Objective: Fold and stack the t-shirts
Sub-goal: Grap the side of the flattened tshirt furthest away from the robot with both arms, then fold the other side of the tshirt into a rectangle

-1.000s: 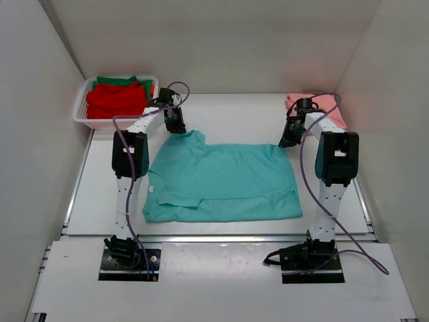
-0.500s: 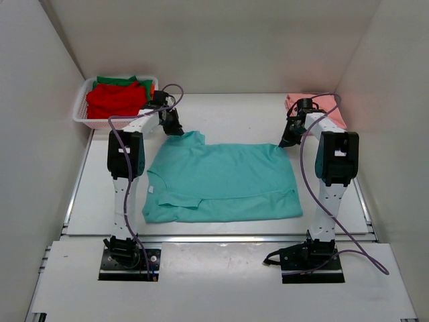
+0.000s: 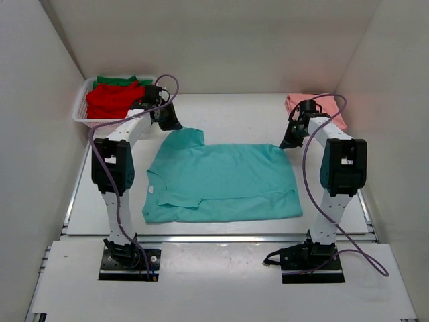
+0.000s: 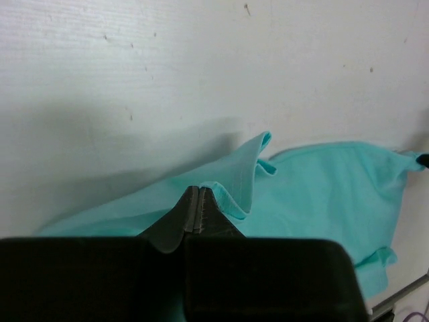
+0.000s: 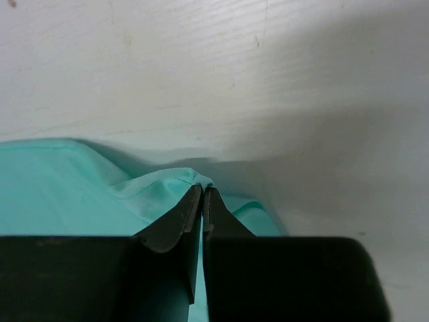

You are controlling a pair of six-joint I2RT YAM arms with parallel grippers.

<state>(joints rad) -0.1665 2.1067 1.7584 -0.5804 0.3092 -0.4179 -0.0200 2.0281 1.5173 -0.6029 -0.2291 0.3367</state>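
A teal t-shirt [image 3: 221, 181] lies spread flat in the middle of the table. My left gripper [image 3: 171, 125] is shut on its far left corner, where the cloth rises into a small peak [image 4: 231, 188] at the fingertips [image 4: 196, 191]. My right gripper [image 3: 286, 142] is shut on the far right corner, the teal cloth [image 5: 157, 184] bunched over its tips [image 5: 203, 190]. A salmon pink t-shirt [image 3: 328, 107] lies folded at the far right. Red [image 3: 110, 100] and green [image 3: 120, 80] t-shirts are piled in the basket.
A white mesh basket [image 3: 79, 115] stands at the far left corner, close behind my left gripper. White walls close in the table on three sides. Bare table surface [image 3: 234, 114] runs along the far side between the two grippers.
Both grippers have closed on the teal t-shirt's far corners. The left arm has swung outward to the left and its corner of the cloth has lifted a little.
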